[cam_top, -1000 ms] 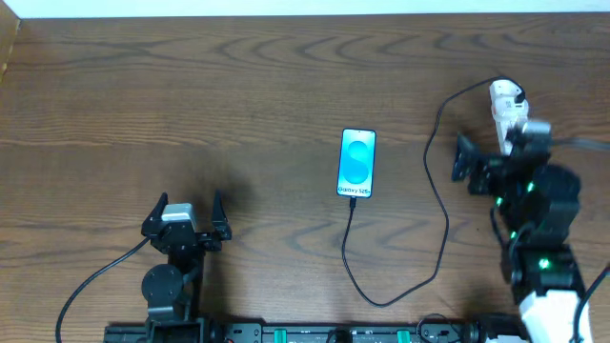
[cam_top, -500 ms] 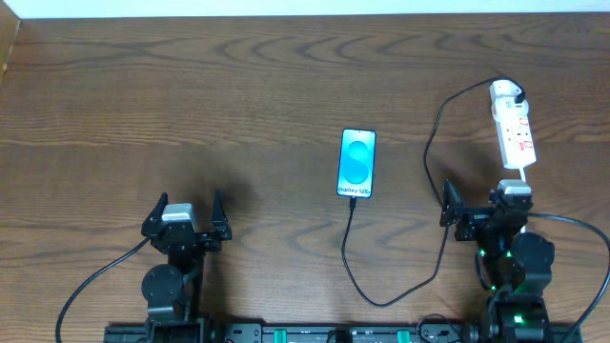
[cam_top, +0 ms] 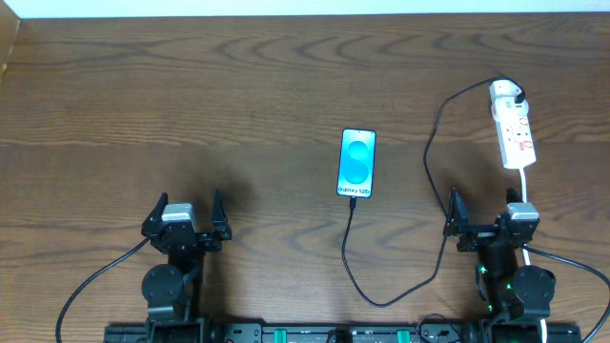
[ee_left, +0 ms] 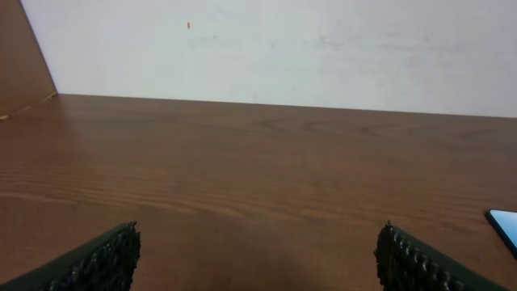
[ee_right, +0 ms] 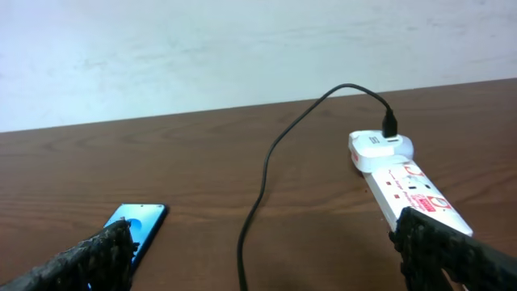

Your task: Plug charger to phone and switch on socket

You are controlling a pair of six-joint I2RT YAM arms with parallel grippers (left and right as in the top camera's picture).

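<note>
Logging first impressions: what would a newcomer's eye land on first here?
The lit blue phone at the centre stands out first. A thin black charger loops from its near edge to the white socket at far right. The left gripper and right gripper sit open in front.

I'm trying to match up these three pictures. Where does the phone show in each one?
Overhead: the phone lies in the middle, screen up.
Left wrist: only its blue corner shows at the right edge.
Right wrist: it lies at lower left.
Shared landmark: the white power strip, right of the phone overhead and from the right wrist; missing from the left wrist.
</note>
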